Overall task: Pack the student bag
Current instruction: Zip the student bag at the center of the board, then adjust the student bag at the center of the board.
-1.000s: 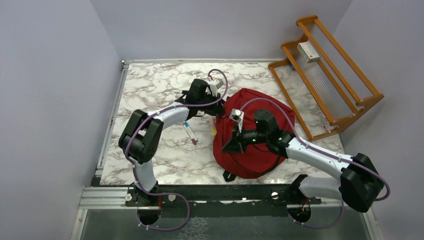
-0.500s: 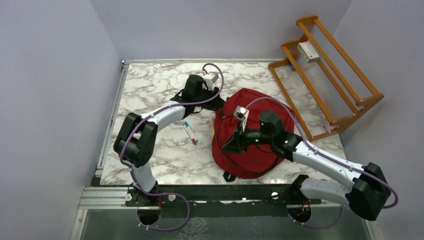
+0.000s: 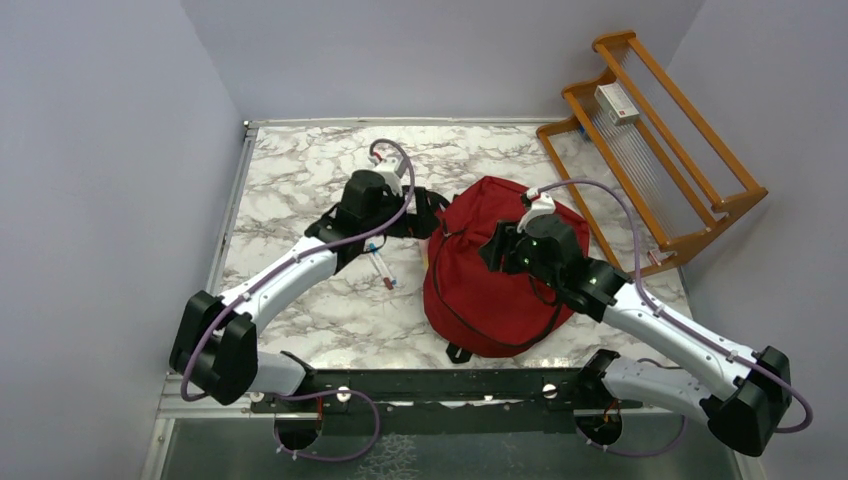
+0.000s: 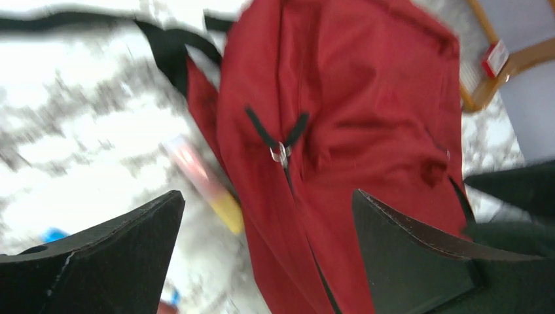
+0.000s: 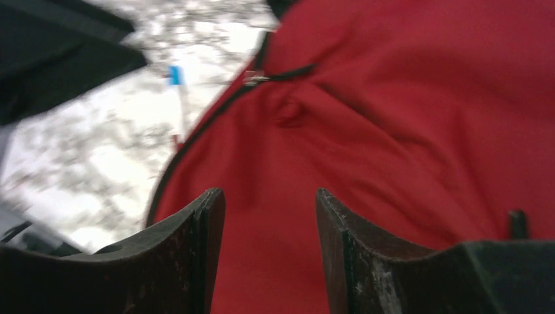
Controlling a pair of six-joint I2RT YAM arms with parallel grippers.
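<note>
Both wrist pictures were blurry. The student bag (image 4: 366, 118) ran off the edges in both. A red and yellow thing (image 4: 208, 190) just left of it was too smeared to name. From above, the right arm (image 3: 600, 290) hid part of the bag.

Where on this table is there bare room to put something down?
Bare marble: the far-left corner of the table, the far strip behind the bag, and the near patch between the left arm and bag. Crowded: around the pens beside the bag, and the right side by the rack.
</note>
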